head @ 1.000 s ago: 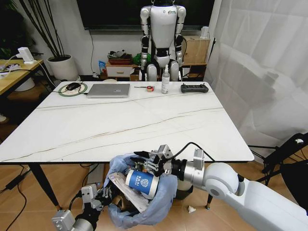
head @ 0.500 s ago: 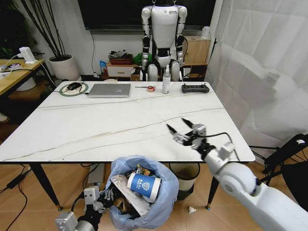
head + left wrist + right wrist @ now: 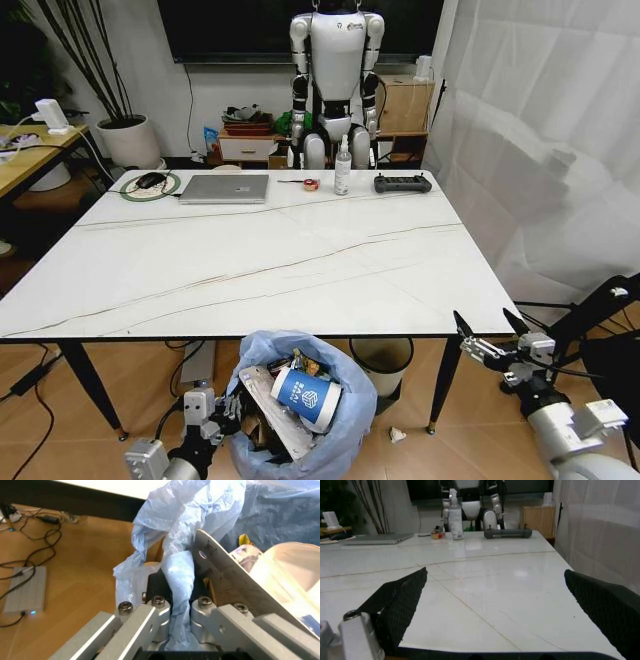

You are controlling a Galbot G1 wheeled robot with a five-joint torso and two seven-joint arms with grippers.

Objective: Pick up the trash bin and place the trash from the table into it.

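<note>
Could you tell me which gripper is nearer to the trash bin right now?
Left. The left gripper is clamped on the trash bin's bag at its rim; the right gripper hangs open off the table's near right corner.

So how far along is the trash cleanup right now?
Mostly done, it seems: the trash, paper cup on top, sits in the trash bin, which the left gripper holds by its bag. The right gripper hangs open and empty off the table's near right corner. On the table, no litter is visible.
</note>
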